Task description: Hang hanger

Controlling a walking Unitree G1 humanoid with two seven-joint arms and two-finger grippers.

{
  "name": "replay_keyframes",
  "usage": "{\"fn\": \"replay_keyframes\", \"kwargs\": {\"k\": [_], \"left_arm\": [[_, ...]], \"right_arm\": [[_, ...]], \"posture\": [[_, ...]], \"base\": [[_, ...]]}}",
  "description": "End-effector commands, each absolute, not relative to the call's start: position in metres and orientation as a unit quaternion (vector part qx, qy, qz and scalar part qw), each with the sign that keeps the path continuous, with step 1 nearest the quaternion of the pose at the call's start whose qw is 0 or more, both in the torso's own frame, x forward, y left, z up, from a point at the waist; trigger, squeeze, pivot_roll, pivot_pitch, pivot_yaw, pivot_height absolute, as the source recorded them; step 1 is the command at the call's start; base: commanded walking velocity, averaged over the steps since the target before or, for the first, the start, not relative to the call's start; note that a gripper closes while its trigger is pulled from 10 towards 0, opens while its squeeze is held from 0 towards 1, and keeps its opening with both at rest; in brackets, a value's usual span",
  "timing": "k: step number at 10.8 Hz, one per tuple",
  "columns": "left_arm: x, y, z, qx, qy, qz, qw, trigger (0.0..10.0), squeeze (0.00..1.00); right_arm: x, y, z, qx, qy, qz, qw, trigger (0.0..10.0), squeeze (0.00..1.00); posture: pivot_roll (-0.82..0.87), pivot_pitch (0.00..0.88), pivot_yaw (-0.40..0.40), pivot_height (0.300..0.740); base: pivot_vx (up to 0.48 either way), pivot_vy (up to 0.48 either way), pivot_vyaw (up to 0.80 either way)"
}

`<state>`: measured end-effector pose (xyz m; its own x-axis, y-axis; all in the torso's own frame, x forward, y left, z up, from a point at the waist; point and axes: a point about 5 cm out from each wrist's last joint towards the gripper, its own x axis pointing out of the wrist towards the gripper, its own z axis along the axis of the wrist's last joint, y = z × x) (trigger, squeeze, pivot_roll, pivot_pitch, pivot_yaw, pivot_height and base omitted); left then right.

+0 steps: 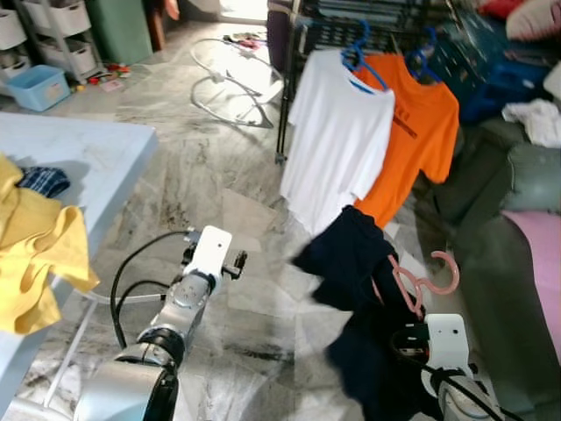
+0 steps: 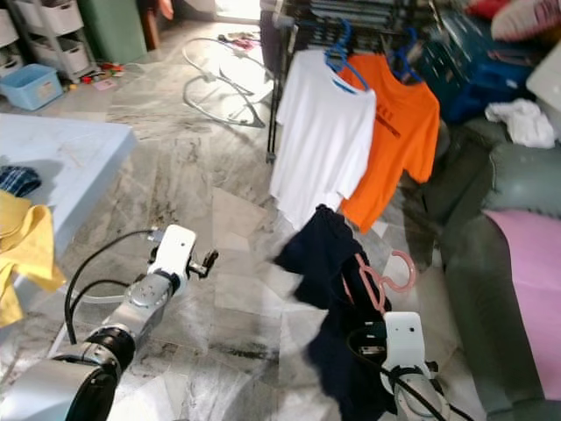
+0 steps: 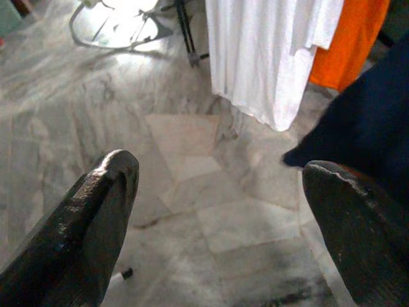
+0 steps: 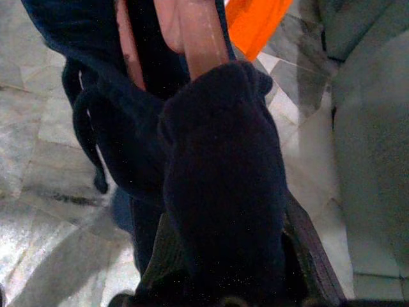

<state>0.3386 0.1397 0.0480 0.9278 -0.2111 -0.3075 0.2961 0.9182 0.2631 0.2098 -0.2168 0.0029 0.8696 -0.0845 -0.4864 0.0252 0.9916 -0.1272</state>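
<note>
A pink hanger carries a navy garment, low and just right of centre, above the floor. My right gripper is shut on the navy garment, and the dark cloth drapes over its fingers. Beyond stands a dark clothes rack. A white T-shirt and an orange T-shirt hang from it on blue hangers. My left gripper is open with nothing in it, held low over the marble floor to the left of the navy garment.
A pale blue table at the left holds a yellow cloth. A grey sofa with a pink cover runs along the right. A white tube frame lies on the floor near the rack, and a blue bin sits far left.
</note>
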Motion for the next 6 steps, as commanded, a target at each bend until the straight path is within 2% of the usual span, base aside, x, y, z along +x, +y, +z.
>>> {"fn": "replay_keyframes", "kwargs": {"k": [1, 3, 4, 5, 6], "left_arm": [[0.345, 0.133, 0.057, 0.170, 0.122, -0.148, 0.967, 10.0, 1.00], [0.338, 0.136, 0.045, 0.208, 0.151, -0.162, 0.953, 10.0, 1.00], [0.332, 0.138, 0.037, 0.192, 0.166, -0.151, 0.955, 10.0, 1.00], [0.322, 0.147, 0.027, 0.127, 0.179, -0.094, 0.971, 10.0, 1.00], [0.320, 0.153, 0.024, 0.102, 0.188, -0.065, 0.975, 10.0, 1.00]], "right_arm": [[0.213, -0.218, 0.005, -0.062, 0.242, -0.032, 0.968, 0.0, 0.00], [0.219, -0.210, 0.011, -0.047, 0.215, -0.051, 0.974, 0.0, 0.00], [0.217, -0.211, 0.011, -0.049, 0.203, -0.076, 0.975, 0.0, 0.00], [0.208, -0.213, 0.012, -0.029, 0.180, -0.118, 0.976, 0.0, 0.00], [0.204, -0.212, 0.012, -0.025, 0.180, -0.123, 0.976, 0.0, 0.00]], "posture": [[-0.04, 0.000, -0.086, 0.740], [-0.04, 0.000, -0.081, 0.740], [-0.05, 0.000, -0.063, 0.740], [-0.06, 0.000, -0.036, 0.740], [-0.06, 0.000, -0.035, 0.740]], "base": [[0.000, 0.000, 0.00], [0.000, 0.000, 0.00], [0.000, 0.000, 0.00], [0.000, 0.000, 0.00], [0.000, 0.000, 0.00]]}}
